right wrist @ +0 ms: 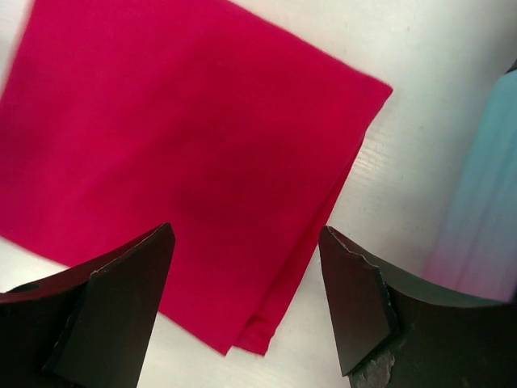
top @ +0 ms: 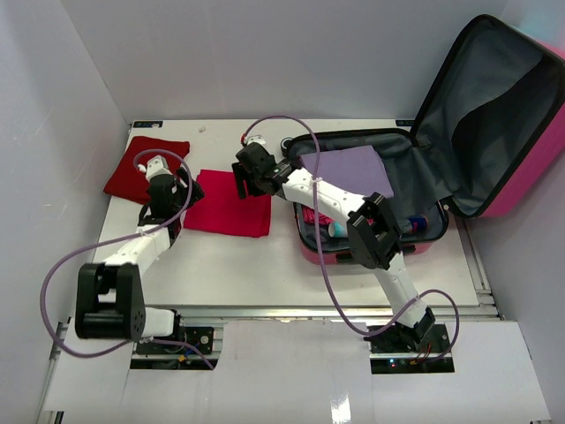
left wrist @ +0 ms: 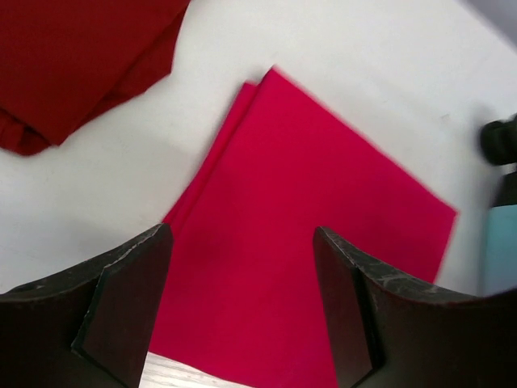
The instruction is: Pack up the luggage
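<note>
- From overhead, the luggage point(top: 490, 102) lies open on the right of the tabletop point(top: 265, 265), with its lid propped up. A folded purple cloth point(top: 349, 170) and a few small items I can't make out sit inside. A crimson cloth point(top: 225, 205) and a dark red cloth point(top: 146, 168) lie out on the tabletop to its left, so I'd say packing is partly done, with these two left. The left hand point(top: 170, 194) hangs over the crimson cloth's left edge and the right hand point(top: 247, 179) over its right edge.
- At the left wrist, the fingers point(left wrist: 133, 275) are spread wide, gripping nothing, over the flat crimson cloth point(left wrist: 315, 186).
- At the right wrist, the fingers point(right wrist: 355, 299) are likewise spread and empty above the cloth's corner, with the luggage shell point(right wrist: 485, 210) just beside it.
</note>
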Controlling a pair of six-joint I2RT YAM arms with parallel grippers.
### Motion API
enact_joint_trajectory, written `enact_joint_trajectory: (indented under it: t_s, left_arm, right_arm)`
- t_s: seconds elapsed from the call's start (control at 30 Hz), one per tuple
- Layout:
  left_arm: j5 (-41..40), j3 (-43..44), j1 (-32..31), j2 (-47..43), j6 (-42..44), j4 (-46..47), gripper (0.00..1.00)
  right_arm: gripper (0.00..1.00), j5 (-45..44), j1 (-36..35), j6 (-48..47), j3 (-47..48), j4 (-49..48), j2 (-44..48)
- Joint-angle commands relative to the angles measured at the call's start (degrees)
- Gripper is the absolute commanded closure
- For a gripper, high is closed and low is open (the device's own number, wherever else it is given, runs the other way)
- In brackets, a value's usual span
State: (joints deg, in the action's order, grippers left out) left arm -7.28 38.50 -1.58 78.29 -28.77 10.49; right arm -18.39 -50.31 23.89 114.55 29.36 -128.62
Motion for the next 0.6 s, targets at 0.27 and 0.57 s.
enact_joint_trajectory:
  t_s: [0.27, 0.57]
  left_arm:
    - [4.32, -0.97, 1.49, 1.20, 1.17, 2.80, 0.20]
    - [2.95, -1.08, 1.49, 1.09, 1.09, 2.31, 0.20]
  right_arm:
    - [0.23, -4.69, 2.60, 7.77, -0.15, 0.69, -5.26]
    - [0.27, -1.58, 2.46, 9.26, -2.21, -0.46, -6.88]
